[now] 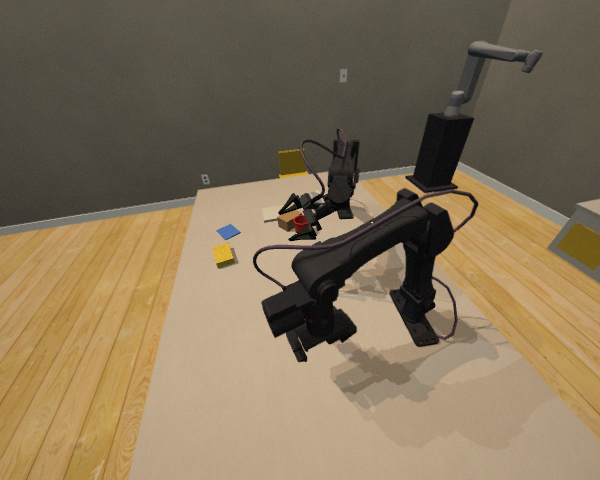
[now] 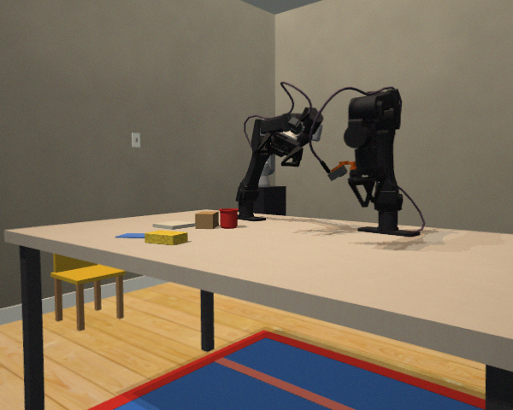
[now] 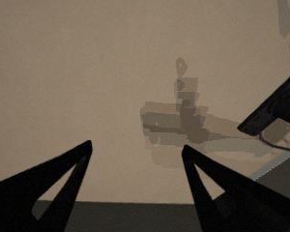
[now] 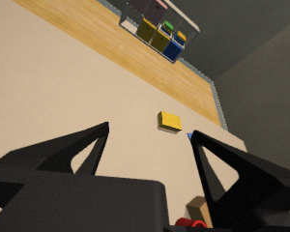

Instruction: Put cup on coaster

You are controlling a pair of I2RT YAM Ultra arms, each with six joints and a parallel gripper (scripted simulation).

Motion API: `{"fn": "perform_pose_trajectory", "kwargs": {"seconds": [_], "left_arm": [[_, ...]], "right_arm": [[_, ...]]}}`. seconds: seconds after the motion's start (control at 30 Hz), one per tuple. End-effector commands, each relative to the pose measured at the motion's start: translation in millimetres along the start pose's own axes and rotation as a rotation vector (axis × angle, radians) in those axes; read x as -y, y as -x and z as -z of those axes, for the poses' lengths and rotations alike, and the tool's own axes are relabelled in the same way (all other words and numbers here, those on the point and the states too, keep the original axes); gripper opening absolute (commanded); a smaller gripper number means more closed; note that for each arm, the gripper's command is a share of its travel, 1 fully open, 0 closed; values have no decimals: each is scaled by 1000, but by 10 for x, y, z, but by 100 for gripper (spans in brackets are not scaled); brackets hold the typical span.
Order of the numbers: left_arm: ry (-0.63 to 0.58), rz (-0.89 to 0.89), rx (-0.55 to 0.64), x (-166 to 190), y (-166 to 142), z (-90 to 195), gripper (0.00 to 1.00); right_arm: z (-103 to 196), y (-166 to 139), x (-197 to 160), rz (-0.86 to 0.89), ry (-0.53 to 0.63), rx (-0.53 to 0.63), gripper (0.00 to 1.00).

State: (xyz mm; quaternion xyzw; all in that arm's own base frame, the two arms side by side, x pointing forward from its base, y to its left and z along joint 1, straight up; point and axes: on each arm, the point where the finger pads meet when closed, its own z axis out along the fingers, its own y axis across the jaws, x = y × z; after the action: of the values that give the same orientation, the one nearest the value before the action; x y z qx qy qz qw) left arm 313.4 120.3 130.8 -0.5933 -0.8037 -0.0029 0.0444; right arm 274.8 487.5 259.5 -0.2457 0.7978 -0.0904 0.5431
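Observation:
The red cup (image 1: 300, 222) stands upright on the table beside a tan block (image 1: 287, 221); it also shows in the exterior view (image 2: 228, 218) and at the bottom edge of the right wrist view (image 4: 190, 223). I cannot see any marbles. A thin blue square (image 1: 228, 230) lies flat to the cup's left, and a pale flat slab (image 1: 272, 212) lies behind the block. My right gripper (image 2: 291, 162) is open and empty, well above the cup. My left gripper (image 3: 139, 147) is open and empty, pointing down at bare table near its edge, far from the cup.
A yellow sponge (image 1: 222, 254) lies near the blue square, and also shows in the right wrist view (image 4: 170, 121). The left arm's base (image 1: 416, 320) stands mid-table. A yellow chair (image 2: 82, 282) stands beside the table.

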Motion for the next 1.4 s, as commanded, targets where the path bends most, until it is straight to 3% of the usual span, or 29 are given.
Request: {"fn": "perform_pose_trajectory", "kwargs": {"seconds": [0.0, 0.57, 0.9, 1.1, 1.37], "left_arm": [[11, 1, 0, -9, -3, 32, 100], [11, 1, 0, -9, -3, 32, 100], [35, 19, -1, -59, 6, 43, 100], [118, 87, 4, -154, 182, 100, 100], [356, 119, 97, -69, 1113, 437, 100]], "right_arm": [[30, 55, 37, -15, 2, 9, 100], [30, 55, 37, -15, 2, 9, 100], [47, -111, 103, -94, 93, -25, 100], [82, -314, 229, -110, 156, -68, 100], [185, -852, 683, -119, 236, -160, 100]]}}
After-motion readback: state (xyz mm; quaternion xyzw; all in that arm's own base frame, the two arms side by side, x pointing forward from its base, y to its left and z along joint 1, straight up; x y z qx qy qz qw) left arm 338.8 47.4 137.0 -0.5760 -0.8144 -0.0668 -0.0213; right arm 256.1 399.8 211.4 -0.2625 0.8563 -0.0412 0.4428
